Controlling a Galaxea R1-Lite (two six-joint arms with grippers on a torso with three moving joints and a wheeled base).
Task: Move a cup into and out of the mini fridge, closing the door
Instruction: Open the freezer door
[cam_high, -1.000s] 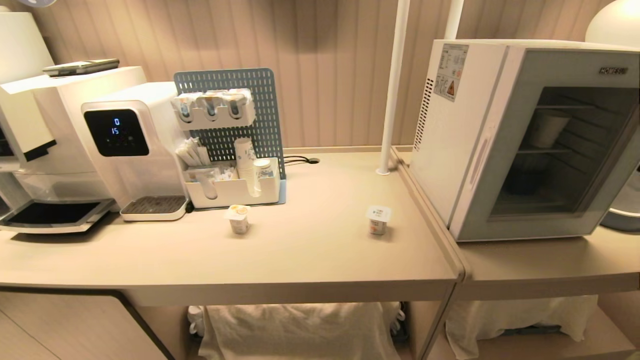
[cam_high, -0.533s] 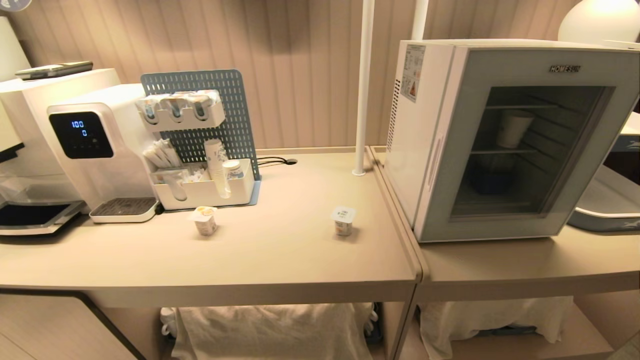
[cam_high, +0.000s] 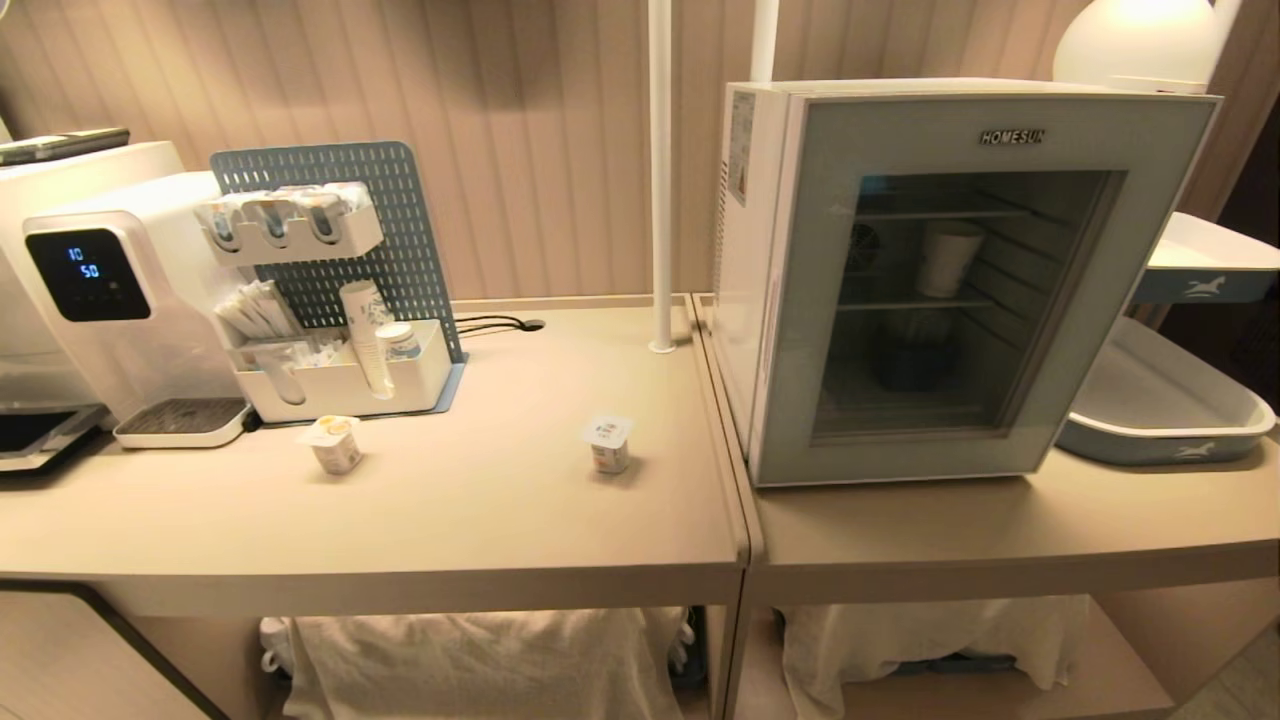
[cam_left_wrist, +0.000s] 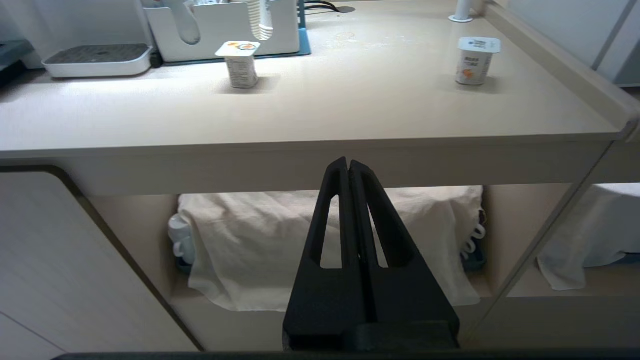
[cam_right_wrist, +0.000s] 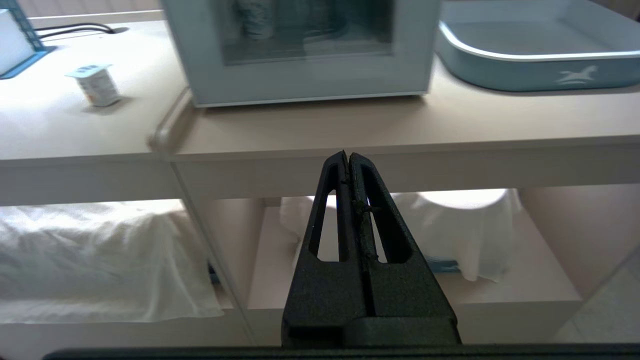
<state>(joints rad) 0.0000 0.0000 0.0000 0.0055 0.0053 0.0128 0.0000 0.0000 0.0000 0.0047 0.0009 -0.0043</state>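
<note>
Two cups on the bench, one in the fridge.
The mini fridge (cam_high: 950, 280) stands door (cam_high: 800, 300) closed, a pale cup (cam_high: 948, 258) on its upper shelf; left pincer (cam_left_wrist: 348, 165) and right pincer (cam_right_wrist: 346, 157) hang pressed closed, empty, below the bench (cam_high: 500, 520).

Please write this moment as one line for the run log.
door: closed | cup on counter: untouched | left gripper: shut, empty, below counter | right gripper: shut, empty, below counter

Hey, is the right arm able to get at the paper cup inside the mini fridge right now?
Probably not. The door looks closed over the paper cup, and the right pincer hangs shut below the counter edge.
</note>
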